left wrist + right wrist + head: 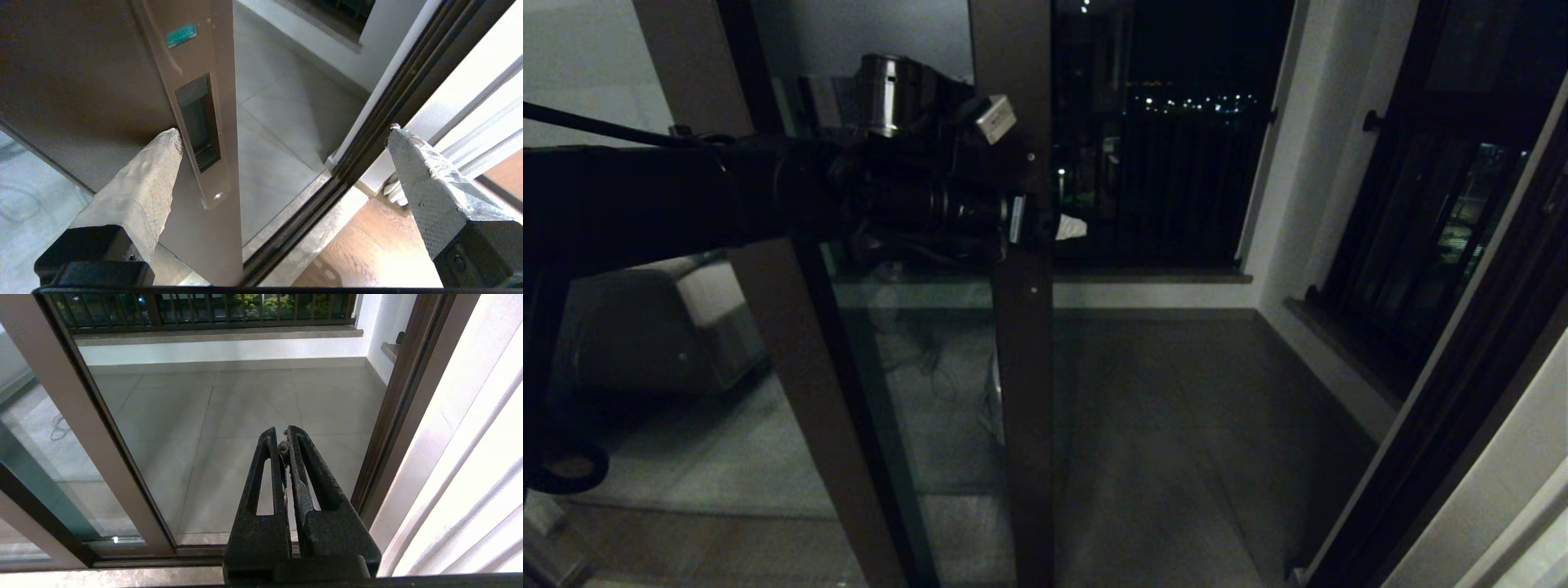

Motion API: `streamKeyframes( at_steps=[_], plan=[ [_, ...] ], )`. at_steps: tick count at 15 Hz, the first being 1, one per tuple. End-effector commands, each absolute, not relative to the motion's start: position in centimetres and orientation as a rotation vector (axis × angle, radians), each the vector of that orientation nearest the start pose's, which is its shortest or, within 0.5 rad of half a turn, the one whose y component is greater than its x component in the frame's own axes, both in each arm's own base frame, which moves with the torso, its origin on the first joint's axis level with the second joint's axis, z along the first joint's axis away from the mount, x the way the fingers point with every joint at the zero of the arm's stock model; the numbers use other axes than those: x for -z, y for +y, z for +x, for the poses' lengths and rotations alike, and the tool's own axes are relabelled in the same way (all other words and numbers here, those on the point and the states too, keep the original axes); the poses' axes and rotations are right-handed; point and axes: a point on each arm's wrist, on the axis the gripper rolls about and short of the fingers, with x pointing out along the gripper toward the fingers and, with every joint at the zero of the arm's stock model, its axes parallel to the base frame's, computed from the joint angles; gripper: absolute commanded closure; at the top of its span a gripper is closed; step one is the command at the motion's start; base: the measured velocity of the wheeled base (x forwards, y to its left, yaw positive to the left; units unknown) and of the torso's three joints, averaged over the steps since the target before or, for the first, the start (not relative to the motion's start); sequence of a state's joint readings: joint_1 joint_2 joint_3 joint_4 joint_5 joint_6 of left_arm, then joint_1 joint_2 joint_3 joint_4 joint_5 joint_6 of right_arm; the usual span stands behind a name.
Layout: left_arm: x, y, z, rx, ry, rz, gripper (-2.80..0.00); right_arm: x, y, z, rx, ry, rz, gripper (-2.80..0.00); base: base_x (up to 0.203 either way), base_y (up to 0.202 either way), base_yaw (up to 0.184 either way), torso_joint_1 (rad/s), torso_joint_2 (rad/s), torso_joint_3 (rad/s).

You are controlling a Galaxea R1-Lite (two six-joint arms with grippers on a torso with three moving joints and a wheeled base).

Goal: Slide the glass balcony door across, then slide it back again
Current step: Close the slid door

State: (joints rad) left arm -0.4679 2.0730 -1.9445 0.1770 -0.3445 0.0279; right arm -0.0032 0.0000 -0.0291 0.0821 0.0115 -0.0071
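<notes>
My left pincer (pixel 282 130) stands wide open astride the edge of the glass balcony door (pixel 102 73). One taped fingertip (pixel 163 151) touches its brown stile just beside the slim dark recessed handle (pixel 198 122); a small green sticker (pixel 182 34) sits above that. My right pincer (pixel 284 445) is closed on nothing, facing the balcony floor (pixel 245 400).

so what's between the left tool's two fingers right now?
Left wrist view: the glass balcony door stile edge with its recessed handle, then open doorway down to balcony floor. One finger sits beside the handle.
</notes>
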Motion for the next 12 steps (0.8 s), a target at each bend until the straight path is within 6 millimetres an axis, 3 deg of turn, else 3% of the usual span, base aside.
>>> streamKeyframes(
  at_steps=[1, 12],
  plan=[
    [-27.9, -20.6, 37.7, 0.824, 0.316, 0.048, -2.8, -7.5, 0.0, -2.5, -0.009, 0.054, -0.006, 0.0, 0.0, 0.0, 0.0, 0.0, 0.0, 0.0],
    [-27.0, -23.2, 37.8, 0.835, 0.274, 0.058, -2.8, -7.5, 0.0, -2.5, -0.009, 0.054, -0.007, 0.0, 0.0, 0.0, 0.0, 0.0, 0.0, 0.0]
  ],
)
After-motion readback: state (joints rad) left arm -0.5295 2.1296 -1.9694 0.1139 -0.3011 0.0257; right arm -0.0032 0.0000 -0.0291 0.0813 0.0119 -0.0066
